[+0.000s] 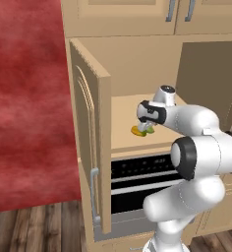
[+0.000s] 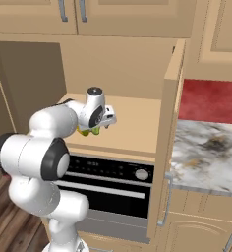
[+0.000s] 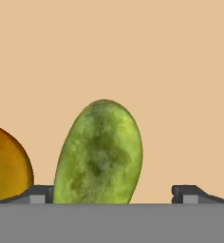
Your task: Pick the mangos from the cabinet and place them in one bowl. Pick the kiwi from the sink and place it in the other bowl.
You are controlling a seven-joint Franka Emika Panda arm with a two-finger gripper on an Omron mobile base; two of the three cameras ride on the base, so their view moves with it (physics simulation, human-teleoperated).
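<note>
Two mangos lie on the tan shelf of the open cabinet (image 1: pixel 128 115). In the hand view the longer green mango (image 3: pixel 99 154) stands between my fingertips (image 3: pixel 38 194), with the yellow-orange mango (image 3: pixel 7 163) beside it at the left edge. My gripper (image 3: pixel 114 197) is open, and its jaws stand apart on either side of the green mango without closing on it. From the base views the gripper (image 1: pixel 145 129) reaches down onto the fruit (image 1: pixel 137 131), which is partly hidden by the hand (image 2: pixel 101 118). The mangos (image 2: pixel 88 131) peek out under it.
The cabinet's panelled door (image 1: pixel 91 147) stands swung open on the left, and the other door (image 2: pixel 164 147) on the right. A black oven (image 2: pixel 113 182) sits below the shelf. A marble counter (image 2: pixel 211 152) lies to the right, a red wall (image 1: pixel 24 98) to the left.
</note>
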